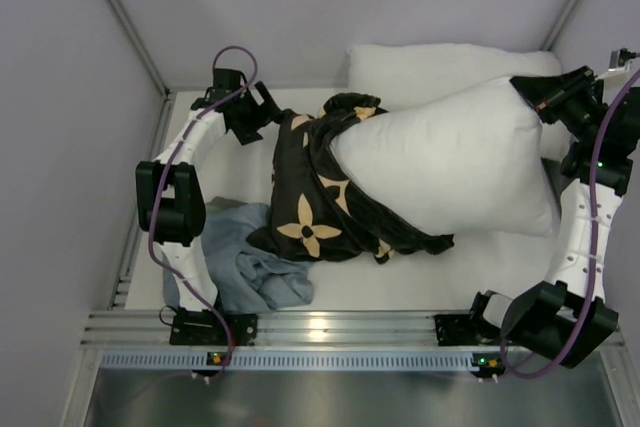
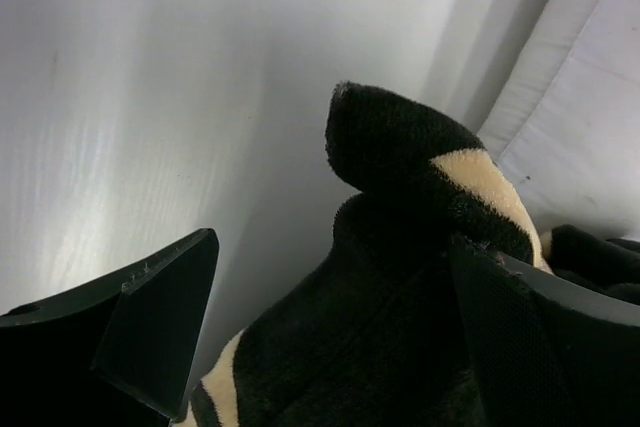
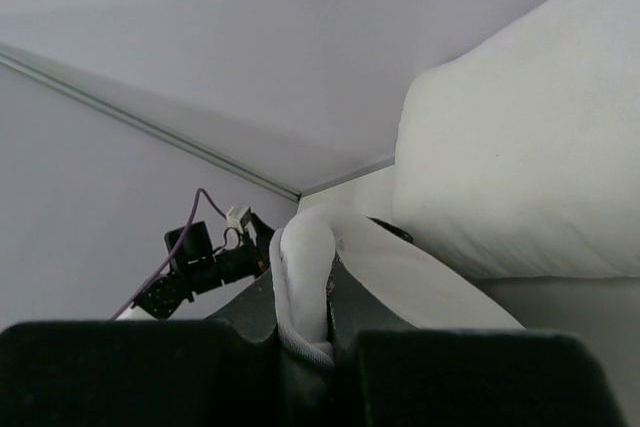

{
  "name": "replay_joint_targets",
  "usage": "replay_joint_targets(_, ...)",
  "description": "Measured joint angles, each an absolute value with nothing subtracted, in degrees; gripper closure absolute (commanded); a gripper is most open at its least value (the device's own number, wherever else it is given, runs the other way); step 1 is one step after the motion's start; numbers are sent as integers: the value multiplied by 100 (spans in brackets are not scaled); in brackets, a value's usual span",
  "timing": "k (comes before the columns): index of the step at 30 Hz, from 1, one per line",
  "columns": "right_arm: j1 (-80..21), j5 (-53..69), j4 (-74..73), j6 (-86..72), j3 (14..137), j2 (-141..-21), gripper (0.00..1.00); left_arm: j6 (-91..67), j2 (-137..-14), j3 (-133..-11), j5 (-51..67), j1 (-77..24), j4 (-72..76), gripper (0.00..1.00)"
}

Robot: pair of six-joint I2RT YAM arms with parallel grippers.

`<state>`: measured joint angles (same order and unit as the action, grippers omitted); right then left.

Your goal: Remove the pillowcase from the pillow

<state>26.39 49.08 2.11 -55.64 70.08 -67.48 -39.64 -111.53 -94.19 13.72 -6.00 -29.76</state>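
Observation:
The white pillow (image 1: 450, 162) lies across the middle of the table, tilted up to the right. The black pillowcase (image 1: 310, 197) with tan flowers is bunched around its left end. My left gripper (image 1: 265, 107) is at the pillowcase's far left edge. In the left wrist view it (image 2: 335, 347) is open, with a fold of the black fabric (image 2: 400, 247) lying between the spread fingers (image 2: 160, 327). My right gripper (image 1: 535, 92) is shut on the pillow's far right corner. The right wrist view shows the white corner (image 3: 305, 267) pinched between the jaws.
A second plain white pillow (image 1: 430, 67) lies against the back wall, and it also shows in the right wrist view (image 3: 530, 147). A blue-grey cloth (image 1: 245, 262) lies crumpled at the front left by the left arm. Enclosure walls stand close on both sides.

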Motion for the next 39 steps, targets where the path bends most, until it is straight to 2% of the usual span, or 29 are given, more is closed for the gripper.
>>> replay_joint_targets(13, 2324, 4604, 58, -5190, 7061, -6751, 100, -4412, -11240, -9441, 1874, -622, -2438, 1)
replay_joint_targets(27, 2303, 4506, -292, -4901, 7210, -6751, 100, -4987, -11238, -9258, 1741, -692, -1857, 4)
replay_joint_targets(29, 2303, 4506, -298, -4901, 7214, -6748, 100, -4989, -11242, -9273, 1780, -740, -1798, 13)
replay_joint_targets(31, 2300, 4504, -309, -4901, 7214, -6748, 100, -4993, -11284, -9325, 1828, -808, -1791, 28)
replay_joint_targets(32, 2300, 4504, -309, -4901, 7214, -6748, 100, -5002, -11314, -9360, 1852, -843, -1782, 51)
replay_joint_targets(35, 2300, 4501, -309, -4897, 7214, -6748, 100, -4987, -11434, -9437, 1892, -913, -1741, 98)
replay_joint_targets(39, 2300, 4456, -338, -4886, 7216, -6748, 100, -4897, -11491, -9465, 1787, -930, -1800, 100)
